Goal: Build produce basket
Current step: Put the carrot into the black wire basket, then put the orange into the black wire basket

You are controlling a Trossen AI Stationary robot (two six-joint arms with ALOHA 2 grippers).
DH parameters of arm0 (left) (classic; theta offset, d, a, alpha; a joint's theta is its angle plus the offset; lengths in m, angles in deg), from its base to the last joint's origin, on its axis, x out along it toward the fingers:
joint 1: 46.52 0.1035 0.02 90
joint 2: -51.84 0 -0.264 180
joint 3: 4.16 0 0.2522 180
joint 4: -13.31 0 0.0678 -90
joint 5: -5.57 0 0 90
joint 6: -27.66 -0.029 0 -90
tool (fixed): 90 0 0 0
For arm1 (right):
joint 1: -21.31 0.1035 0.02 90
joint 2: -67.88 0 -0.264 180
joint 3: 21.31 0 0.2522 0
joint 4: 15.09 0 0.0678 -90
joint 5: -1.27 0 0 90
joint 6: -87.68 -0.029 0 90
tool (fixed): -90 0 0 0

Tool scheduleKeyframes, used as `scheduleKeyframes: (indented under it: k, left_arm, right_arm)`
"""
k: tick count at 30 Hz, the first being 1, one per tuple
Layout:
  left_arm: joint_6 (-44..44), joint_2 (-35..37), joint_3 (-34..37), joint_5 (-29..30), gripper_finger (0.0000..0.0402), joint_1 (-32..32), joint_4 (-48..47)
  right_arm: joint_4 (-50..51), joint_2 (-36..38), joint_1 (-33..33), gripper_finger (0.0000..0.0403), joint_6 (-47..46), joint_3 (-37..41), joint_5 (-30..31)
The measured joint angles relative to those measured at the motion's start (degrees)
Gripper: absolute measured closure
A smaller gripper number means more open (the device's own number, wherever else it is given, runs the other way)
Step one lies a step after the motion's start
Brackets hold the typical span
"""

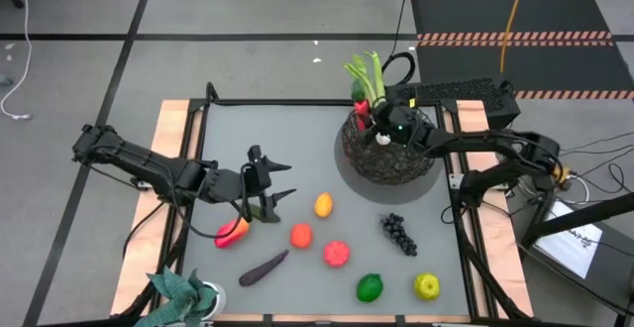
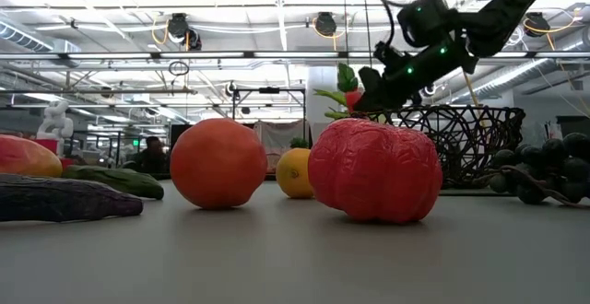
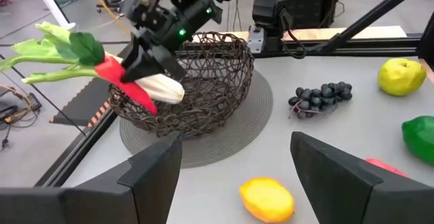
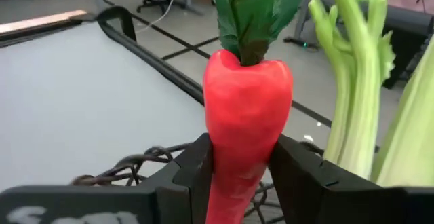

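The black wire basket [image 1: 388,154] stands on a round grey mat at the table's far right. My right gripper [image 1: 372,117] is over the basket's far-left rim, shut on a red carrot with green leaves [image 4: 245,108]. A leek [image 3: 159,88] lies with its white end on the basket's rim, its green stalks sticking out past it. My left gripper [image 1: 285,180] is open and empty above the table's middle left, pointing at the basket. Loose fruits lie on the table between it and the near edge. My right gripper pinches the carrot's red body [image 4: 234,163] between its two fingers, a little below the leafy top. The fingers come slanting down from the table's right and lie across the carrot. The carrot [image 3: 125,81] is tilted, leaves out past the rim, tip down at the basket's wall.
On the table lie a yellow-orange fruit [image 1: 323,205], an orange one [image 1: 301,235], a red one [image 1: 336,253], dark grapes [image 1: 398,233], a green fruit [image 1: 369,287], a yellow one [image 1: 427,286], an eggplant [image 1: 263,267] and a red-orange fruit [image 1: 232,231]. A teal plant [image 1: 183,295] stands near left.
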Motion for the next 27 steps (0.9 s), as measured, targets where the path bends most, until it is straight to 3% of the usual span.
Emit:
scheduleKeyframes:
  k: [13, 27]
  left_arm:
    - [-1.61, 0.00, 0.00, 0.00, 0.0126, 0.00, 0.20]
    - [-0.78, 0.00, 0.00, 0.00, 0.0126, -0.02, 0.11]
  right_arm:
    - [4.71, -1.02, -0.81, 0.0274, 1.67, 0.00, 3.07]
    - [5.86, 1.67, 0.15, 0.0175, 0.03, 0.00, 3.07]
